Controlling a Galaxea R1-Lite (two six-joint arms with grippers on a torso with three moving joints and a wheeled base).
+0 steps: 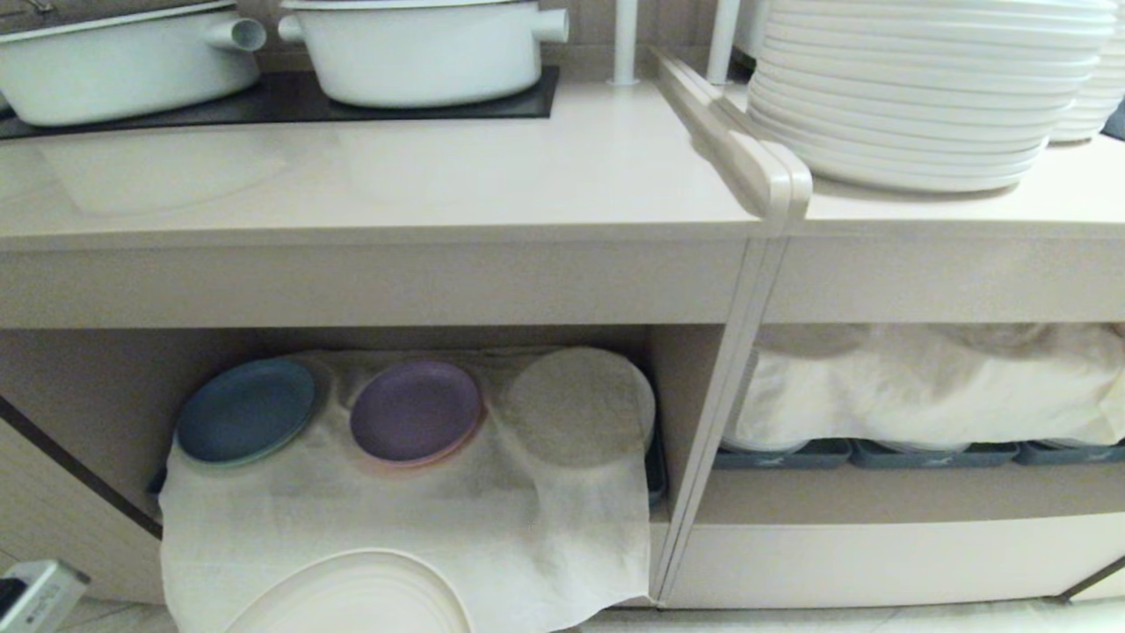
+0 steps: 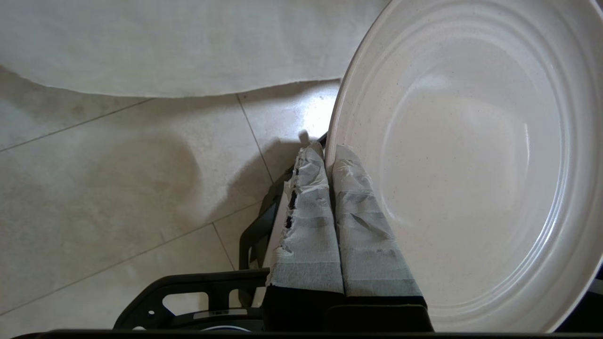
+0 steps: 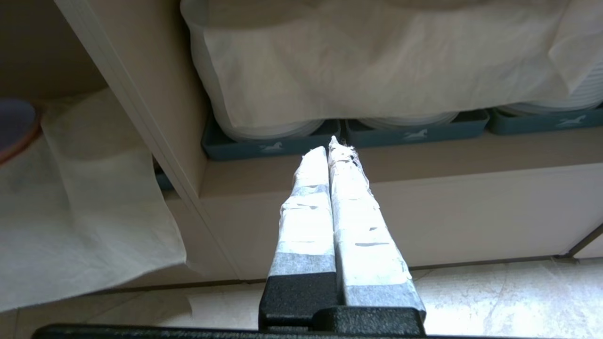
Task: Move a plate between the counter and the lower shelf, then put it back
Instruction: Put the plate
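The cream plate [image 1: 352,598] hangs low in front of the lower shelf [image 1: 105,396], over the edge of the white cloth [image 1: 395,519] that drapes out of the bay. In the left wrist view the plate [image 2: 471,165] stands tilted on edge above the tiled floor. My left gripper [image 2: 327,150] is shut on its rim, one taped finger on each side. The counter [image 1: 439,167] runs above the bay. My right gripper [image 3: 330,143] is shut on nothing and hangs in front of the right-hand bay.
A blue plate [image 1: 246,409], a purple plate [image 1: 415,411] and a cloth-covered round stack [image 1: 576,404] lie on the shelf. Two white pots [image 1: 422,48] stand on the black hob. Stacked white plates [image 1: 914,88] sit on the adjoining worktop. Blue-grey trays [image 3: 414,134] fill the right bay.
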